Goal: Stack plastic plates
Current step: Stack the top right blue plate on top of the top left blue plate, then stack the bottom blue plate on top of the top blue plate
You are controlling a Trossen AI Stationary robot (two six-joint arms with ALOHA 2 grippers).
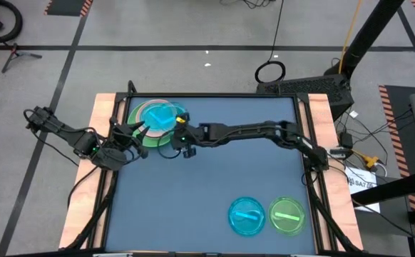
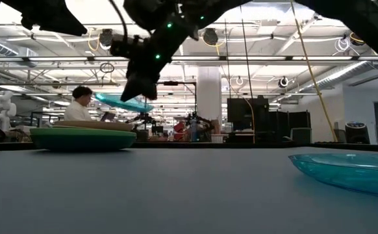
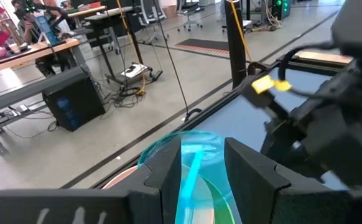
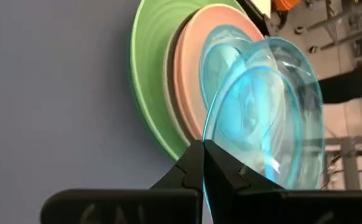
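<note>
A stack of plates rests on the table's far left part, with a light green plate under a pink one and a translucent blue one on top. My right gripper reaches over from the right and is shut on another translucent blue plate, held above the stack. My left gripper is open at the stack's near-left edge, and the blue plate shows beyond its fingers. A blue plate and a lime plate lie flat near the table's near right corner. My right gripper pinches the translucent blue plate by its rim on the side nearest the arm, between the two fingers. The fingers come from the table's right, slanting down. The plate is lifted clear of the stack and tilted.
The table's middle and near left are bare blue surface. Wooden side rails run along both edges. Beyond the table lie floor cables and workbenches, and a person sits far behind.
</note>
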